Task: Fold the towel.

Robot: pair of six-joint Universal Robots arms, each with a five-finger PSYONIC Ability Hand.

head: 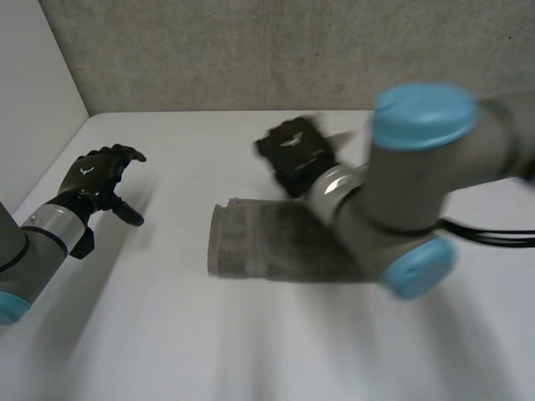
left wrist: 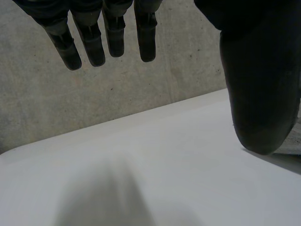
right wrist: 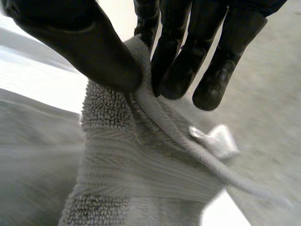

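Observation:
A grey-beige towel [head: 251, 242] lies in the middle of the white table [head: 167, 334], partly under my right arm [head: 401, 192]. My right hand [head: 292, 154] is over the towel's far edge. In the right wrist view the thumb [right wrist: 89, 47] and fingers [right wrist: 174, 61] pinch a lifted edge of the towel [right wrist: 141, 165], near a small white label [right wrist: 216, 139]. My left hand [head: 100, 180] hovers at the table's left side, away from the towel. Its fingers [left wrist: 94, 42] are straight and spread, with the thumb [left wrist: 261, 84] apart, holding nothing.
A grey concrete wall [head: 251, 50] runs behind the table's far edge. A pale wall panel [head: 33, 83] stands on the left. My right arm's wrist [head: 418, 259] covers the towel's right part.

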